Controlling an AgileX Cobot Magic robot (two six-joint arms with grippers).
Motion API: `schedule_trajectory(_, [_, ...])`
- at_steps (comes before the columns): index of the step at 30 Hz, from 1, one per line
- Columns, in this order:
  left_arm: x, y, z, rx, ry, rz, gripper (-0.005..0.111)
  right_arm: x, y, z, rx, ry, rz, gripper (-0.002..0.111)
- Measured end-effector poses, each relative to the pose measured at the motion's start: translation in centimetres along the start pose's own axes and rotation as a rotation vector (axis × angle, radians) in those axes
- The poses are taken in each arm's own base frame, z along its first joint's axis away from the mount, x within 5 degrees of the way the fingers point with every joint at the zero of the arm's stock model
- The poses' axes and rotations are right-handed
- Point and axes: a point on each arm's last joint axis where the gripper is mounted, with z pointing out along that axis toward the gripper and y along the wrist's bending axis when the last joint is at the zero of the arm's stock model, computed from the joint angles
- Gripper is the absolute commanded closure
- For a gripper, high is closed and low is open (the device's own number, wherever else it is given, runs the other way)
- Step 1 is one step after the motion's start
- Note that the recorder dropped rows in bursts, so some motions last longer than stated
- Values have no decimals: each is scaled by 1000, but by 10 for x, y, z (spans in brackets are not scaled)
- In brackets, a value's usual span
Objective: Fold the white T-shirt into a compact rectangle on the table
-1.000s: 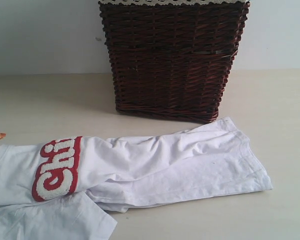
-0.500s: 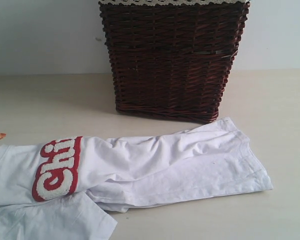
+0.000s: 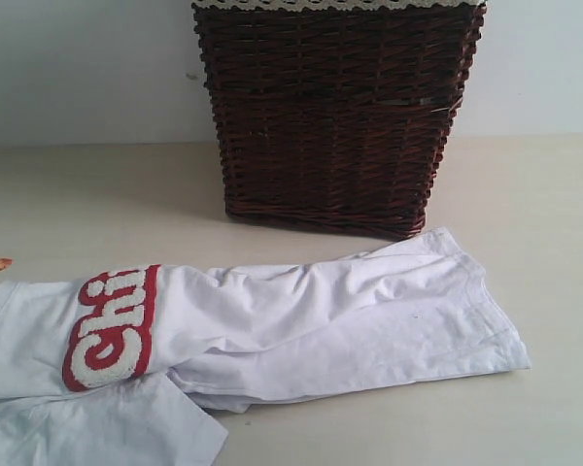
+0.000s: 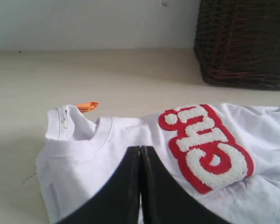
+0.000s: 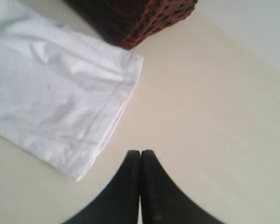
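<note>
**Lengthwise fold looks done, cross-fold next**

white T-shirt (image 3: 272, 330) lies as a narrow strip on table (image 3: 97, 194), in front of basket (image 3: 330, 116). L gripper (image 4: 140, 148) closed, empty, over collar (image 4: 102, 133) end. R gripper (image 5: 140, 152) closed, empty, beside hem (image 5: 114, 109). Next, imo: open R, pinch hem, carry to collar.

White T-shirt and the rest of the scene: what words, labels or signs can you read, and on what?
"Chi": fuzzy white letters outlined in red on the white T-shirt; any further letters are hidden by the fold.
Too small to read: print on the collar label.
No readable text: orange tag, wicker basket.
</note>
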Motion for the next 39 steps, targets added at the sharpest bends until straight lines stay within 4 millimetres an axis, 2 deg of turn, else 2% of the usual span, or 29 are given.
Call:
schedule_trajectory(3, [0,0,0,0,0,0,107,-7,-6,24,-150,47,-3,108])
schedule_trajectory(7, [0,0,0,0,0,0,107,-32,-5,50,-510,-11,20,108])
schedule_trajectory(9, [0,0,0,0,0,0,107,-40,-11,65,-595,-29,48,108])
schedule_trajectory(12, [0,0,0,-1,0,2,107,-44,-25,93,-584,-20,114,108])
schedule_trajectory(15, [0,0,0,-1,0,2,107,-37,-30,120,-618,27,134,108])
schedule_trajectory(19, [0,0,0,-1,0,2,107,-24,-25,140,-663,95,105,108])
schedule_trajectory(24, [0,0,0,-1,0,2,107,-3,-23,164,-600,190,59,108])
schedule_trajectory(28, [0,0,0,-1,0,2,107,11,-19,174,-605,243,29,108])
schedule_trajectory(31, [0,0,0,-1,0,2,107,14,-20,175,-620,272,11,108])
schedule_trajectory(39, [0,0,0,-1,0,2,107,27,-23,160,-663,579,-1,108])
